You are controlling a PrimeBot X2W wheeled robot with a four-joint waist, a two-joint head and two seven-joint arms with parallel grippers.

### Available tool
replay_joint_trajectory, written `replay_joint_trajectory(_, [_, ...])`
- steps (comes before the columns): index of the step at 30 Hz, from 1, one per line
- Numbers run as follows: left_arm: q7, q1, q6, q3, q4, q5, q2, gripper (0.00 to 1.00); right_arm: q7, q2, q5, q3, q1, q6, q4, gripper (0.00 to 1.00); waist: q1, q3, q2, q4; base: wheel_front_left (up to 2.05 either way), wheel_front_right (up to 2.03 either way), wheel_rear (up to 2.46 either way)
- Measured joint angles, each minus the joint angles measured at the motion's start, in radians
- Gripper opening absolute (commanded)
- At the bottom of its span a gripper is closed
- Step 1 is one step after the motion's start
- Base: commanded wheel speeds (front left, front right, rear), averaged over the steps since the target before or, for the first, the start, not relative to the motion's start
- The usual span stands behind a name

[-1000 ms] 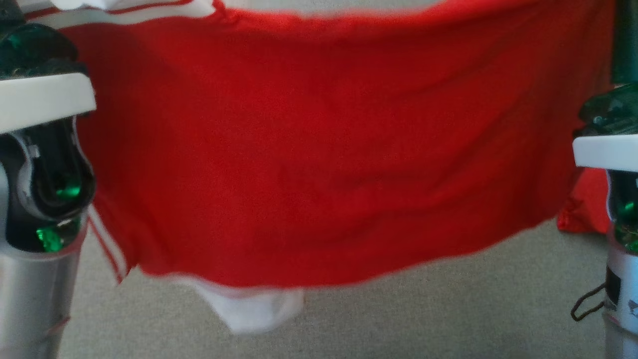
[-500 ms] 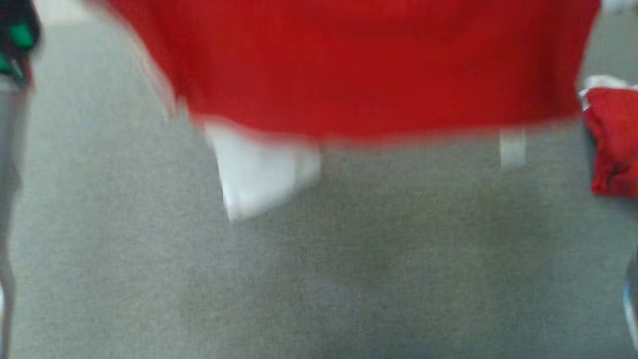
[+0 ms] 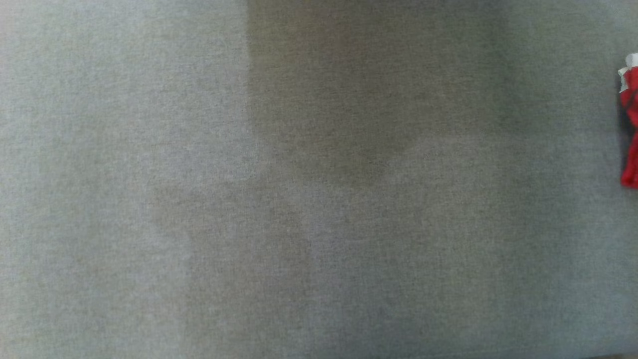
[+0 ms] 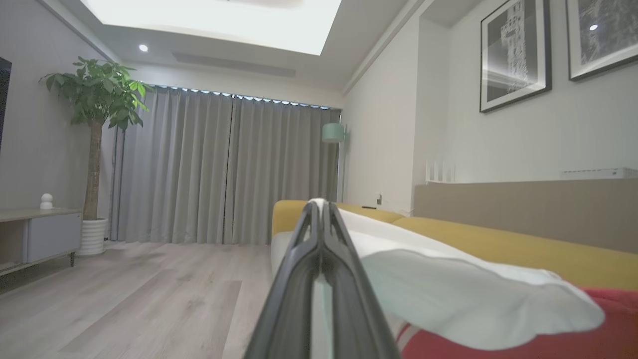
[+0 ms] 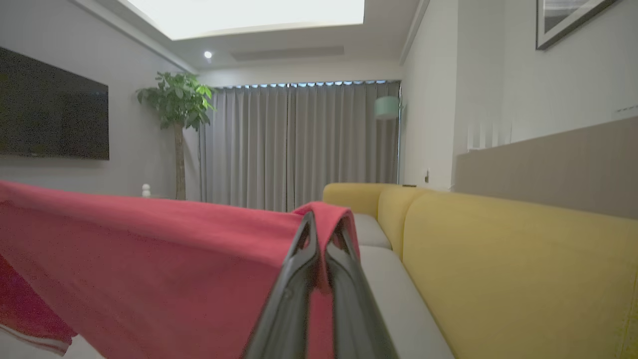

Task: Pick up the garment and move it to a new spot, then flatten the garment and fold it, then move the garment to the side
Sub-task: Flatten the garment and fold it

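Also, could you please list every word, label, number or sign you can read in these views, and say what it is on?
None: no legible text anywhere.
The red garment shows plain cloth, the framed prints carry no readable lettering, and the television is dark.

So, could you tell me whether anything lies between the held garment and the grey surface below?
Nothing visible does: the grey surface shows bare fabric, with a red and white bundle at the head view's right edge. The left pincer and the right pincer are shut on the garment.
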State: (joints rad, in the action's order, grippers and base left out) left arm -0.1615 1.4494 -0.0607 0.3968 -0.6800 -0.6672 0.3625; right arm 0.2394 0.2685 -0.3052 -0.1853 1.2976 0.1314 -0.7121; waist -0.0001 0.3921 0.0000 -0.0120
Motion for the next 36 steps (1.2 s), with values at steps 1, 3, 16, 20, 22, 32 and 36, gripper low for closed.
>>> replay_joint_trajectory(1, [-0.009,-0.007,-0.003,0.009,-0.019,0.004,-0.002,0.00,0.000,0.000,0.000,-0.009,-0.004,0.000,-0.029,0.00,0.0001,0.000,0.0000,0.001,0.00,0.00,0.00])
replay_joint_trajectory(3, [-0.027,-0.040,-0.015,0.033,-0.055,0.016,-0.009,0.00,0.001,-0.001,-0.002,-0.042,-0.028,0.000,-0.080,0.00,0.0001,-0.001,0.0000,0.002,0.00,0.00,0.00])
replay_joint_trajectory(16, [-0.067,-0.582,-0.055,0.211,-0.166,0.072,-0.003,0.00,-0.182,0.082,-0.206,-0.471,-0.377,0.000,-0.192,0.00,-0.0001,-0.110,0.0000,0.022,0.00,0.00,0.00])
replay_joint_trajectory(20, [0.002,-0.697,-0.065,0.270,-0.098,0.029,0.034,0.00,-0.231,0.158,-0.283,-0.595,-0.454,0.000,-0.117,0.00,-0.0002,-0.172,0.0000,0.033,0.00,0.00,0.00])
replay_joint_trajectory(22, [0.045,-0.753,-0.072,0.303,-0.032,-0.002,0.066,0.00,-0.256,0.192,-0.319,-0.654,-0.488,0.000,-0.075,0.00,-0.0001,-0.202,0.0001,0.037,0.00,0.00,0.00])
replay_joint_trajectory(32, [0.261,-1.006,-0.072,0.383,0.381,-0.168,0.293,0.00,-0.312,0.340,-0.489,-0.810,-0.595,0.000,0.113,0.00,0.0000,-0.324,0.0001,0.047,0.00,0.00,0.00])
replay_joint_trajectory(36, [0.340,-1.132,-0.037,0.397,0.563,-0.216,0.385,0.00,-0.337,0.386,-0.558,-0.840,-0.666,0.000,0.179,0.00,-0.0001,-0.378,0.0001,0.043,0.00,0.00,0.00])
